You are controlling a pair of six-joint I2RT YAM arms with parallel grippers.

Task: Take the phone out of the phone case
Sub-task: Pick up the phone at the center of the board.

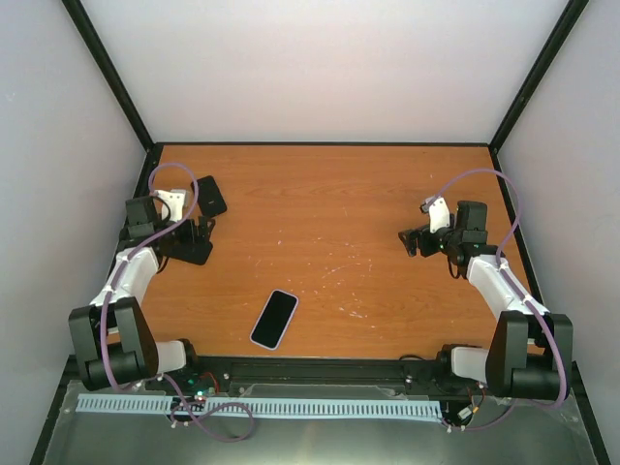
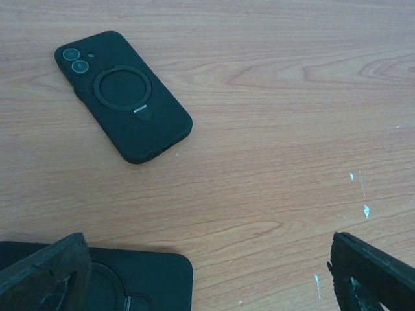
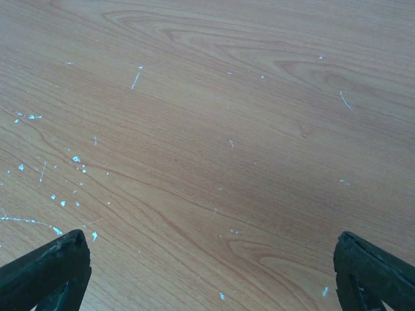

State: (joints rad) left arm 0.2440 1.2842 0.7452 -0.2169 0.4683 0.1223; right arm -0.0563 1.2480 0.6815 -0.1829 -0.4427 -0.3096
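Note:
A phone (image 1: 274, 319) with a dark screen and a pale rim lies face up near the table's front edge, between the arms. A black phone case (image 2: 123, 97) (image 1: 209, 195) lies back up at the far left, with a ring stand and two lenses showing in its corner. A second black case (image 2: 130, 282) (image 1: 194, 252) lies just under my left gripper (image 2: 207, 259) (image 1: 194, 235), which is open and holds nothing. My right gripper (image 3: 211, 256) (image 1: 412, 240) hangs open over bare wood at the right, far from all of them.
The wooden table (image 1: 339, 203) is walled by pale panels at the back and both sides. White scratch marks speckle the wood (image 3: 65, 181). Purple cables loop over both arms.

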